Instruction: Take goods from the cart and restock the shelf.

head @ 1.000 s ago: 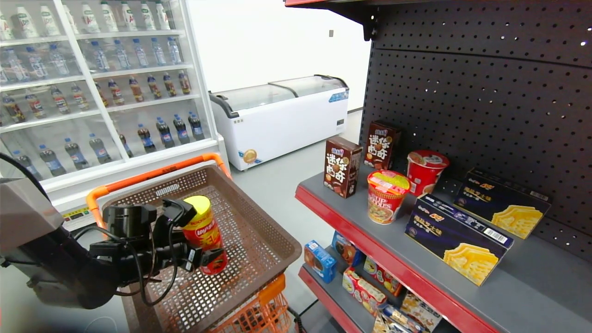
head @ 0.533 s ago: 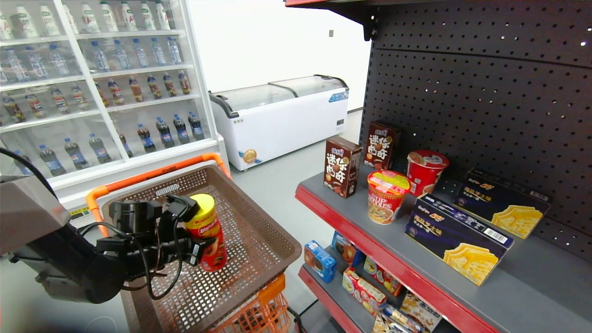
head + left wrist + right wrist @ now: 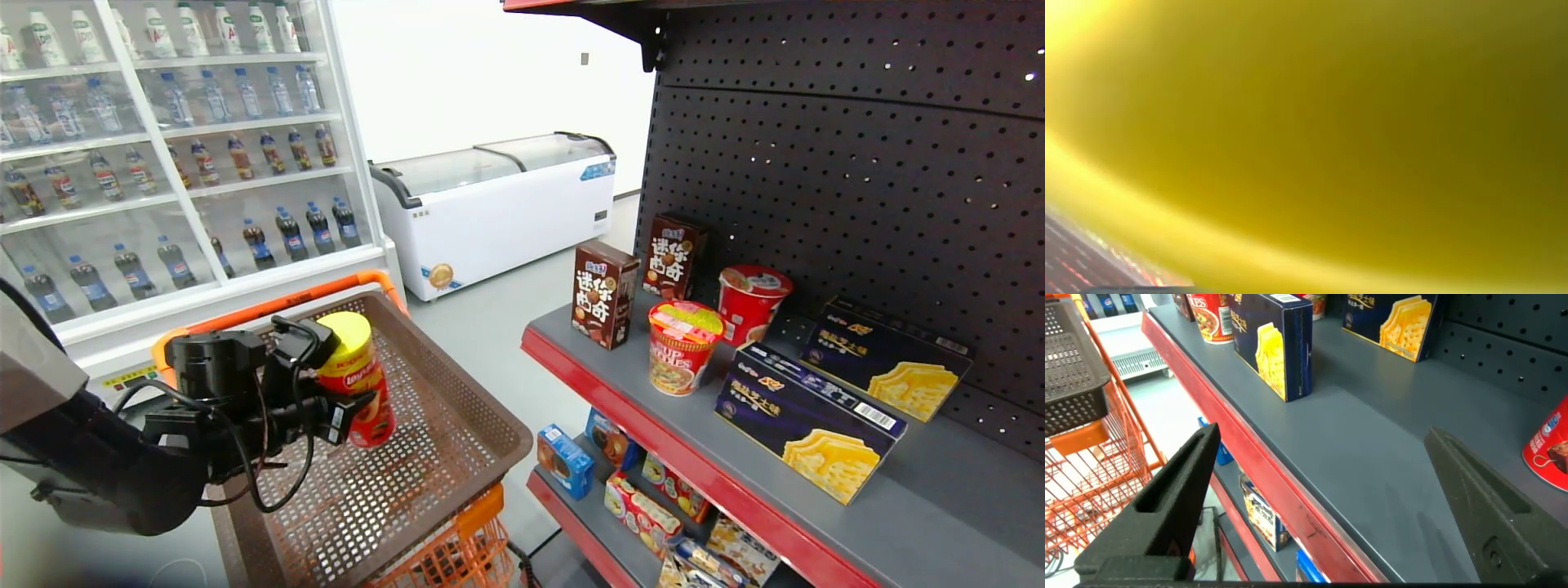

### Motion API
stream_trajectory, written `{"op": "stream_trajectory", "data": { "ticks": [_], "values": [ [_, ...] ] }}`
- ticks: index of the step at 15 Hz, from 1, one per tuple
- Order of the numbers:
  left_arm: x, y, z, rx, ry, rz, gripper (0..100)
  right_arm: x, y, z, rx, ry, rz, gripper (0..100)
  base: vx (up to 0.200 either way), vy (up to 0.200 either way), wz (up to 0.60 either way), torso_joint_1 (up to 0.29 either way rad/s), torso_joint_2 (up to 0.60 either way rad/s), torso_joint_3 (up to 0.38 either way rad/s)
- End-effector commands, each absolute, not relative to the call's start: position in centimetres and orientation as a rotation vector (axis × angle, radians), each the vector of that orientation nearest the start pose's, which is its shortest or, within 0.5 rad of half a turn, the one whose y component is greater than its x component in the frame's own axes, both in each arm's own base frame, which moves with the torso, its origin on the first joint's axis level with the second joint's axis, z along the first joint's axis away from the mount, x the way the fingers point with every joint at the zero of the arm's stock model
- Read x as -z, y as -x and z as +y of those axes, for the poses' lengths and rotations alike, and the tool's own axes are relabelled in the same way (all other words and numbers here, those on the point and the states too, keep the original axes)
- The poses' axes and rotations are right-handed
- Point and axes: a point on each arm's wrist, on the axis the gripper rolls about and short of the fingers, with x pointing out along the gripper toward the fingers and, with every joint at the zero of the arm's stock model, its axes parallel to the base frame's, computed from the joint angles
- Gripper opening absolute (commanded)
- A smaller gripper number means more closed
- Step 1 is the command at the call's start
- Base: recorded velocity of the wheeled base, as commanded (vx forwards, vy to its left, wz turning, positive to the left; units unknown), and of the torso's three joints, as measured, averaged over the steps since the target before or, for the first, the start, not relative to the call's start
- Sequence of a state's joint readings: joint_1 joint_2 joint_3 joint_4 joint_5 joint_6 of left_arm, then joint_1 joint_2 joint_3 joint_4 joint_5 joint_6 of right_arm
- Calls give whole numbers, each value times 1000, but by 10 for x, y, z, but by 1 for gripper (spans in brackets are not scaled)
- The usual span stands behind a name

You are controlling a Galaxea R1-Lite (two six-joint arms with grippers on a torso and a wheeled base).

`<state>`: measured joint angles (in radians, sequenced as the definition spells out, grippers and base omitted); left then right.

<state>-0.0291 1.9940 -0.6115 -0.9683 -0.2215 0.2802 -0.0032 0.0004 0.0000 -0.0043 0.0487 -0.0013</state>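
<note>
My left end effector (image 3: 341, 384) is clamped on a tall red chips can (image 3: 359, 371) with a yellow lid, gripping it around the middle. The can is nearly upright over the brown mesh basket (image 3: 441, 425) of the orange cart. In the left wrist view, the yellow lid (image 3: 1331, 122) sits right against the camera. My right end effector (image 3: 1323, 457) hangs over the grey shelf (image 3: 1372, 449), its two black fingers spread wide with nothing between them. On the shelf stand cup noodles (image 3: 682, 347), brown boxes (image 3: 602, 294) and dark blue boxes (image 3: 808, 420).
</note>
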Motion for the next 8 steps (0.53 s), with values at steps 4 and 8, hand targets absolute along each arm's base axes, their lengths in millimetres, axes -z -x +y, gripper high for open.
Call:
{"op": "stream_trajectory", "data": {
  "ticks": [4, 8],
  "values": [
    [-114, -309, -16, 289, -245, 259, 0, -76, 23, 1, -46, 2, -5, 100, 0, 0, 0, 0, 0, 0],
    [-146, -279, -14, 260, -192, 242, 0, -76, 23, 1, -46, 2, -5, 100, 0, 0, 0, 0, 0, 0]
  ]
}}
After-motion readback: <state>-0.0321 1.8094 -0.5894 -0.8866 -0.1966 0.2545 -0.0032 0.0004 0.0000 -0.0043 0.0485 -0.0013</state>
